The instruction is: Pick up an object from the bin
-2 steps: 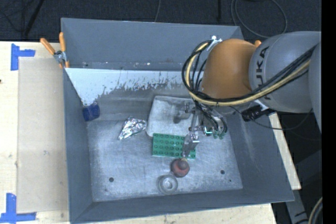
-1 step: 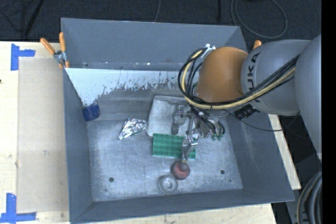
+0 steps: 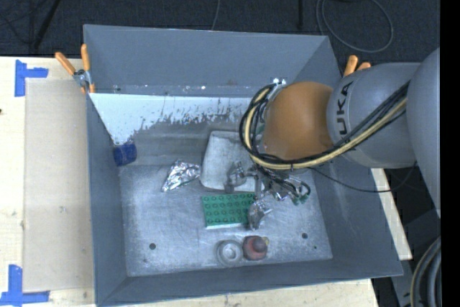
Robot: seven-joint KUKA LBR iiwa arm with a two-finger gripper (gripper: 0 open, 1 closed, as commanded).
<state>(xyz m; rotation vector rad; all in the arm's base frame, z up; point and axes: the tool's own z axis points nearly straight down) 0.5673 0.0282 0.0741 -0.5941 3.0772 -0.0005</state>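
Metal, grey and scuffed, forms the slope-walled bin (image 3: 144, 241). At the foot of its left wall stands a small blue plastic cylinder (image 3: 124, 153). Well apart to the right lies a crumpled wad of silver foil (image 3: 180, 175), and just beside that a pale grey flat sheet piece (image 3: 218, 154) near the foot of the back wall. In front of the sheet lies a green rectangular studded plastic plate (image 3: 224, 211), flat on the floor at mid-bin, its rows of round studs facing up and its long sides running left to right.

The gripper (image 3: 257, 203) hangs over the plate's right end, under the arm's orange rounded cover (image 3: 295, 118); whether it is released or clenched cannot be told.

Nearer the front wall lie a silver metal ring (image 3: 229, 251) and, just beside it, a reddish-brown round disc (image 3: 254, 248).

The plate's left and front edges are free, with bare floor to its left as far as the wall. The ring and disc lie near its front right corner. Right of the gripper the floor is bare up to the right wall.
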